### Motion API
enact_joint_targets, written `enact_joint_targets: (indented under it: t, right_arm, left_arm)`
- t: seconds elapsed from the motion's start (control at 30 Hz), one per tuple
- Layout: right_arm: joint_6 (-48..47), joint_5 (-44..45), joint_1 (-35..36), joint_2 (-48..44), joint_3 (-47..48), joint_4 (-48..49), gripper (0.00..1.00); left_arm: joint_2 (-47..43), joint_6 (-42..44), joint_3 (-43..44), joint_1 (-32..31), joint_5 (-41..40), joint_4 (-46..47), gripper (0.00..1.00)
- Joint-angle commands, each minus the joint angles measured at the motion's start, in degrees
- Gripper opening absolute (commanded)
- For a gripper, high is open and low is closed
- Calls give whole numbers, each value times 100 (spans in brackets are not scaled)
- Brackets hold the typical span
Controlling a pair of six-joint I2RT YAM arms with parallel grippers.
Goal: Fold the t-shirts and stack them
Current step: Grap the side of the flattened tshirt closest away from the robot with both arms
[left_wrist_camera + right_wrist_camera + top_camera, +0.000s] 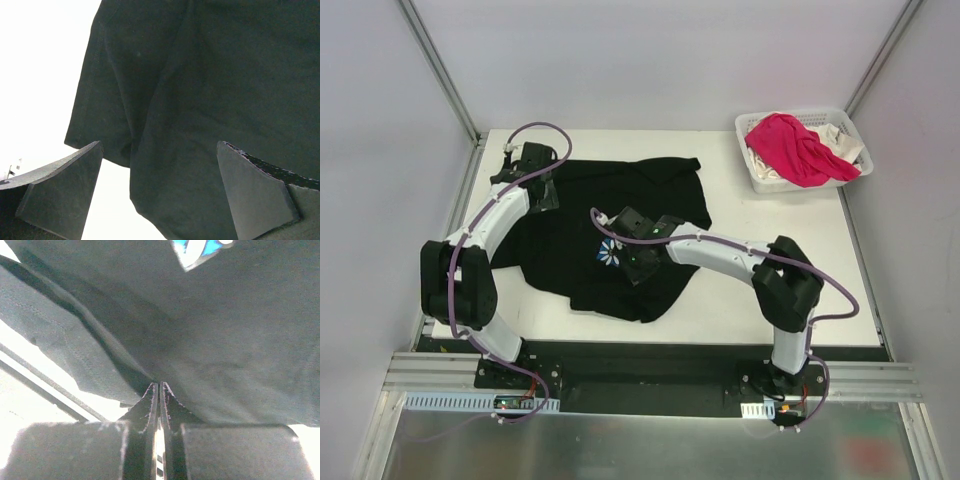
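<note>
Pinching shut on a ridge of cloth, the right gripper (159, 386) has its jaws pressed together with only a sliver of light between them. A fold of the black shirt (240, 340) runs straight into their tips. This grip looks meant to lift one layer so it can be drawn over for a fold. Just beyond the tips the cloth rises in a slack slope, and farther out, ahead and a little to one side, is the corner of the daisy print (197, 250).

The left gripper (159, 147) has its jaws spread wide and holds nothing. Its two fingers (65, 190) straddle the shirt's hem, with dark cloth between and ahead of them. The bare table (35, 75) shows off to the outer side. I judge it is poised to close on that edge, so both arms can carry the fold together.

Well away from both sets of jaws, at the far right corner, stands the basket (754, 181). It holds the pink shirt (800, 150) and the white shirt (840, 138), both not yet folded.
</note>
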Motion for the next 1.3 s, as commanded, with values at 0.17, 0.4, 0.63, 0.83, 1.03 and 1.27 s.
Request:
enact_joint_targets:
  t: [0.17, 0.4, 0.63, 0.83, 1.03, 1.27]
  right_arm:
    - [-58, 326, -706, -798, -129, 51, 1]
    - [-58, 239, -1164, -921, -208, 253, 1]
    - [-5, -113, -1735, -1132, -524, 640, 1]
    - [12, -209, -2068, -1361, -762, 780, 1]
    - [74, -245, -2262, -1686, -1086, 912, 1]
    - [144, -385, -2588, -1800, -1298, 1018, 1]
  left_arm:
    - [-173, -192, -309, 16, -344, 42, 94]
    - [-806, -1080, -941, 25, -106, -2, 94]
    - [-1430, -2029, -1487, 16, 491, 68, 94]
    - [-1668, -2575, -1408, 33, 457, 129, 94]
    - [-1572, -3172, -1364, 498, 823, 191, 95]
    - [-1396, -3506, -1215, 824, 720, 270, 95]
